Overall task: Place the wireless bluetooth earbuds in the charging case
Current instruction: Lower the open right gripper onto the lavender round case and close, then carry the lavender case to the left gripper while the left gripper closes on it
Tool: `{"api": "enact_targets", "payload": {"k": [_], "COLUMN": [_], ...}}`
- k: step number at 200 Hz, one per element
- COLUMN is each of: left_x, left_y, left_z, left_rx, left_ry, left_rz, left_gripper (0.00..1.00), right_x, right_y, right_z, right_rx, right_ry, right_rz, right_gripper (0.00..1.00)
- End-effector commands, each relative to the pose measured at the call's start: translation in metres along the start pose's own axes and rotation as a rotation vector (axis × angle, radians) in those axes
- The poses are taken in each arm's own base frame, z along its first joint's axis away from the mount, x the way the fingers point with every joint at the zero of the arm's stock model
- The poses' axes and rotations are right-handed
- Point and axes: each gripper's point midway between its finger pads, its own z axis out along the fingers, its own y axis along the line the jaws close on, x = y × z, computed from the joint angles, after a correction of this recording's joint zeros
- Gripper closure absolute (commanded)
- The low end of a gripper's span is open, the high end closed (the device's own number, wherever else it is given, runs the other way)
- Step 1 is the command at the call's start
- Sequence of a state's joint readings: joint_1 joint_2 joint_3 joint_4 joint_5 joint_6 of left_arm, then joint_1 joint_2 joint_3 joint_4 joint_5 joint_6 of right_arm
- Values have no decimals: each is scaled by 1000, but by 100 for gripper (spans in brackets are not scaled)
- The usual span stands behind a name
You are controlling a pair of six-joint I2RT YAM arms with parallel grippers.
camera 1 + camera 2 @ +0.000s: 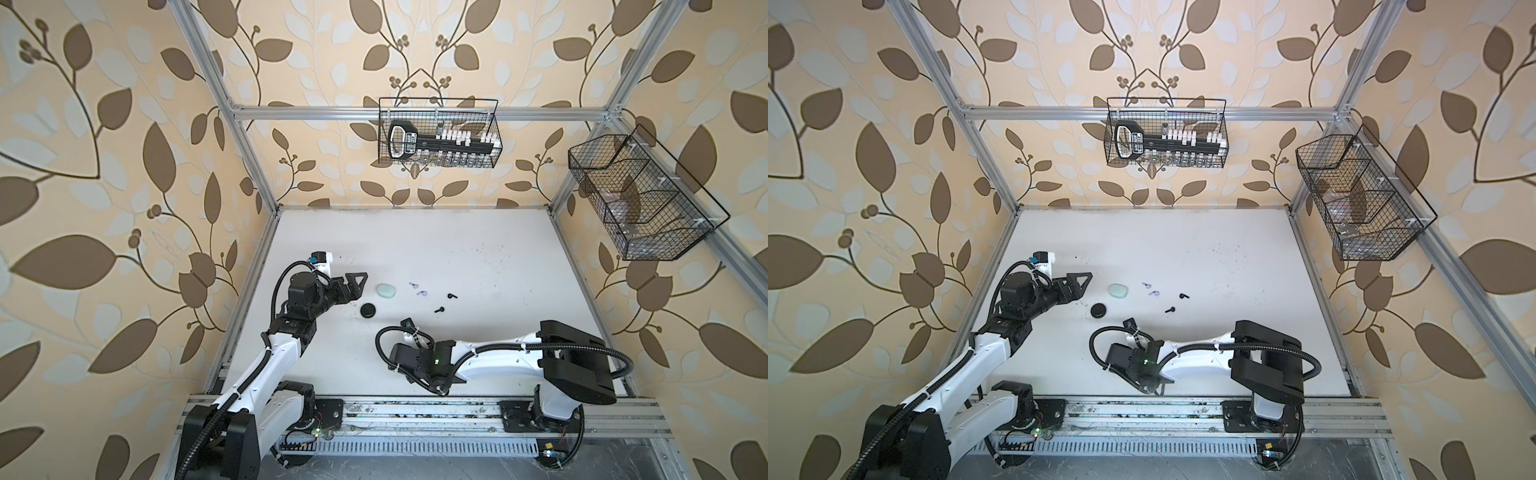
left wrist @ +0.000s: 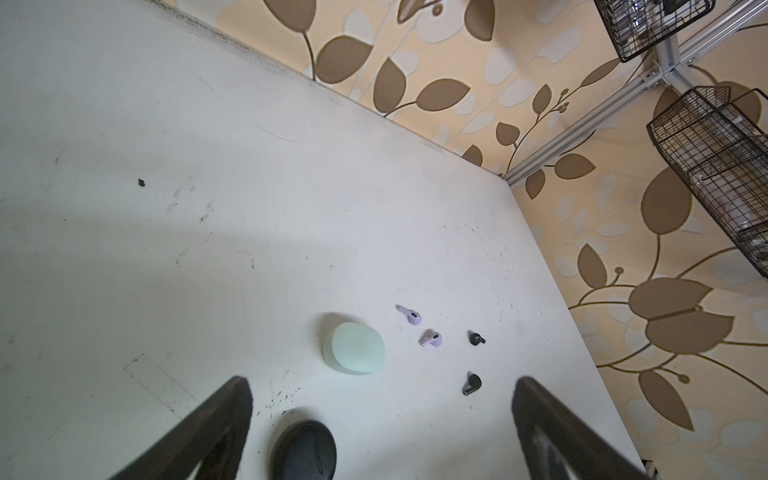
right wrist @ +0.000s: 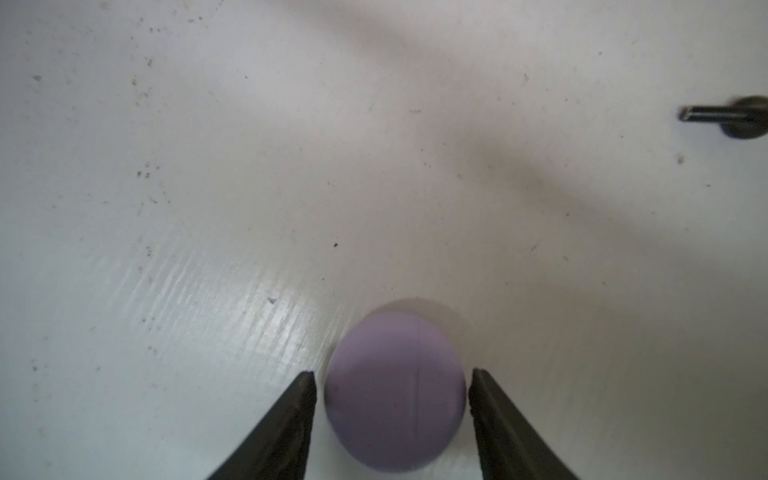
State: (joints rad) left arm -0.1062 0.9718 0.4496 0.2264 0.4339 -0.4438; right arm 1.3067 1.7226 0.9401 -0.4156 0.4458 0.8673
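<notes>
My right jaws straddled the lilac case [image 3: 395,390]; whether they held it, I could not tell. My left jaws stood wide, empty. The lilac earbuds [image 2: 409,314] lay on the bench [image 2: 208,166] beside the mint case [image 2: 355,347]. I judged a centred, gentle squeeze was best.

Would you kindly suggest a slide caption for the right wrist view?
Right gripper straddling the lilac case on the white table; black earbud beyond.

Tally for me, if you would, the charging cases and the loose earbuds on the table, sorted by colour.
lilac case: 1
mint case: 1
black case: 1
lilac earbuds: 2
black earbuds: 2
Total: 7
</notes>
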Motion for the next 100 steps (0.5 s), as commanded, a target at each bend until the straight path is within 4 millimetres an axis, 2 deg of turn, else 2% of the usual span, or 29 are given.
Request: {"api": "enact_targets", "payload": {"k": [1, 51, 100], "left_x": [-20, -20, -19], "left_y": [-14, -15, -21], "left_z": [-4, -4, -4], "left_rx": [24, 28, 62], "left_ry": [-49, -47, -36], "left_rz": [48, 48, 57], "left_gripper": [1, 1, 1], "right_x": [7, 14, 7], "right_y": [-2, -5, -2], "right_z": [6, 12, 6], "right_rx": [28, 44, 10], "right_ry": [14, 29, -6], "right_rz": [-14, -21, -63], "right_gripper": [42, 43, 62]}}
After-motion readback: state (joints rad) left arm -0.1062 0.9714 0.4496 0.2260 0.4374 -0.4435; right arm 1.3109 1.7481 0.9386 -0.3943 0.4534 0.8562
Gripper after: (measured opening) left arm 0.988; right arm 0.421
